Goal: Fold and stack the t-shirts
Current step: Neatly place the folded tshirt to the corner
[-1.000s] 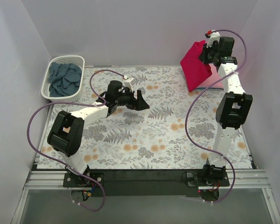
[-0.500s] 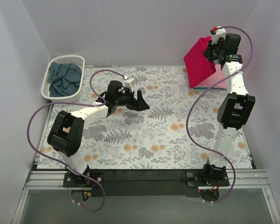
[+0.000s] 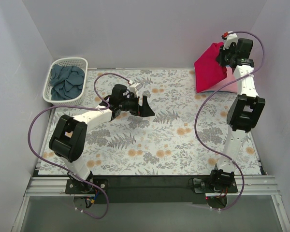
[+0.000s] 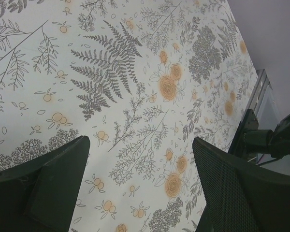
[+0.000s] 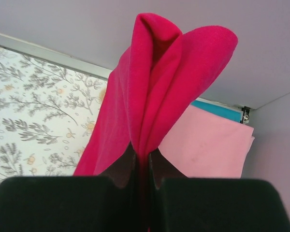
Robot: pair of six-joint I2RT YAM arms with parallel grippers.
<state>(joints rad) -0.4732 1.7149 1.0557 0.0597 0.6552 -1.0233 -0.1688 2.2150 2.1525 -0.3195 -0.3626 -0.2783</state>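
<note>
My right gripper (image 3: 224, 54) is shut on the folded bright red t-shirt (image 3: 209, 67) and holds it raised at the back right corner. In the right wrist view the red t-shirt (image 5: 150, 92) hangs pinched between the fingers over the folded light pink t-shirt (image 5: 208, 145), which lies flat. An edge of the pink t-shirt (image 3: 223, 86) shows under the red one in the top view. The dark slate-blue t-shirt (image 3: 66, 82) lies crumpled in the white basket (image 3: 80, 62). My left gripper (image 3: 144, 107) is open and empty over the floral cloth (image 4: 135, 72).
The white lattice basket stands at the back left corner. The grey floral cloth (image 3: 159, 140) covers the table. A teal edge (image 5: 217, 110) shows behind the pink shirt. White walls close in the back and sides.
My right gripper has carried the red t-shirt to the right and back, over the pink t-shirt. The left arm has barely moved.
</note>
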